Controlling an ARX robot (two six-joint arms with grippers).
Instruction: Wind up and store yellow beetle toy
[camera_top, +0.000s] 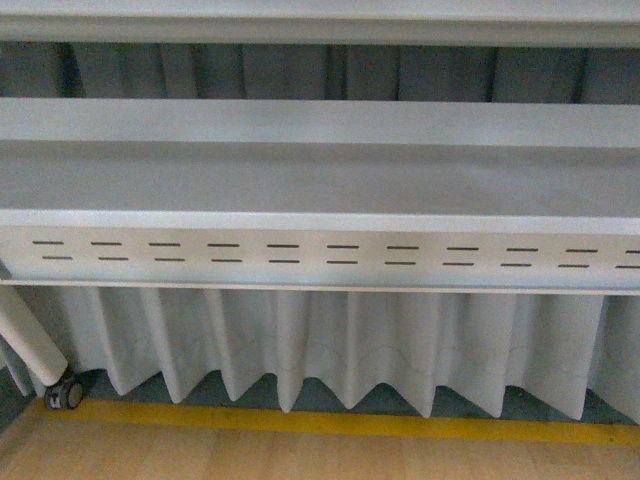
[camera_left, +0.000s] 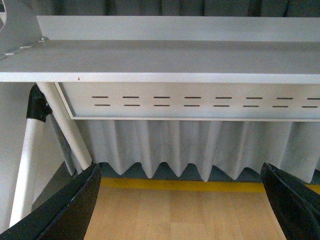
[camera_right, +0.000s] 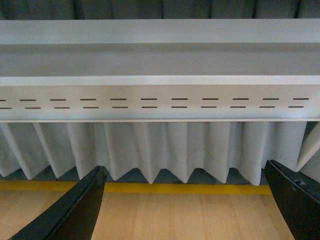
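Observation:
The yellow beetle toy is out of view in all three views. My left gripper (camera_left: 182, 200) is open, its two black fingers (camera_left: 70, 210) spread wide over wooden floor with nothing between them. My right gripper (camera_right: 185, 200) is open too, black fingers (camera_right: 75, 210) far apart above the same kind of floor, holding nothing. Neither arm shows in the front view.
A grey table (camera_top: 320, 180) with a slotted front panel (camera_top: 320, 255) and a pleated white skirt (camera_top: 330, 340) fills the front view. A yellow floor stripe (camera_top: 330, 422) runs along its foot. A white leg with a castor (camera_top: 66, 392) stands at the left. White table legs (camera_left: 62, 125) show in the left wrist view.

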